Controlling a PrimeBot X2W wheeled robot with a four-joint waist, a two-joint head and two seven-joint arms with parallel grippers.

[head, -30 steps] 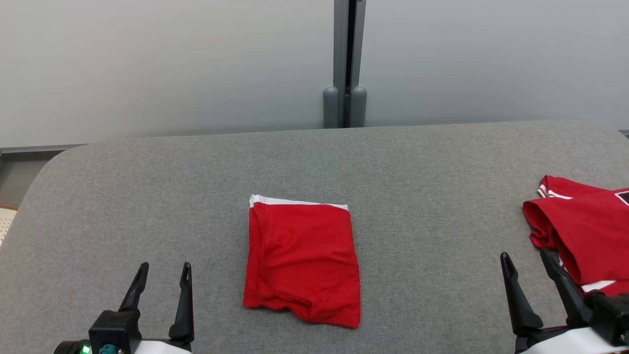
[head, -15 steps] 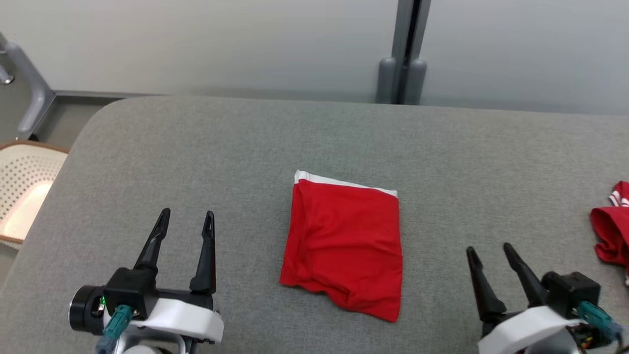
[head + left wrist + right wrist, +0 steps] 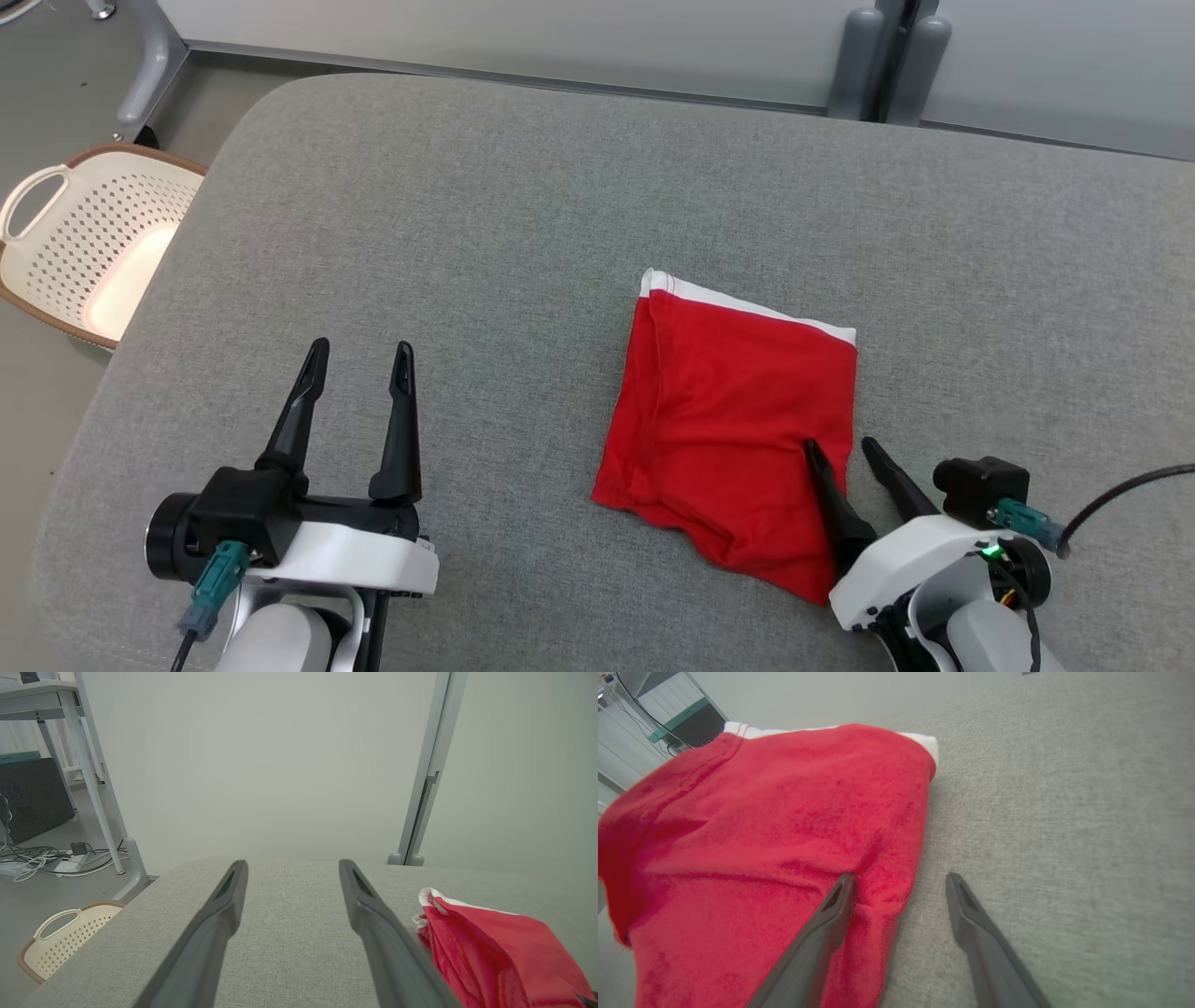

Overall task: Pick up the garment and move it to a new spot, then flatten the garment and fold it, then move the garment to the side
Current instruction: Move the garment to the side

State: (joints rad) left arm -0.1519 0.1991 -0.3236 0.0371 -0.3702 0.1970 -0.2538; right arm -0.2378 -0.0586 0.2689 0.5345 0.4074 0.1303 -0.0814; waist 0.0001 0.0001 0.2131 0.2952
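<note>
Garment [image 3: 738, 429] lay just ahead of my right end effector [image 3: 839, 445], on the grey fabric-covered tabletop [image 3: 485, 233], right of its middle. My right jaws stood wide apart and held nothing. They straddled the cloth's right edge near its closest corner, one finger [image 3: 810, 947] over the red fabric and the other over bare tabletop. Whether that finger pressed the cloth I could not tell. My left end effector [image 3: 362, 345] hovered well to the left, equally wide open and empty. The garment was bright red, folded into a rough rectangle and slightly skewed. Its near edge was rumpled and uneven, a lengthwise crease ran down its left side, and a white band trimmed its far edge. Beyond the tabletop's left corner a cream perforated basket [image 3: 112, 210] sat on the floor [image 3: 47, 93], and a pale wall [image 3: 560, 28] stood behind.
</note>
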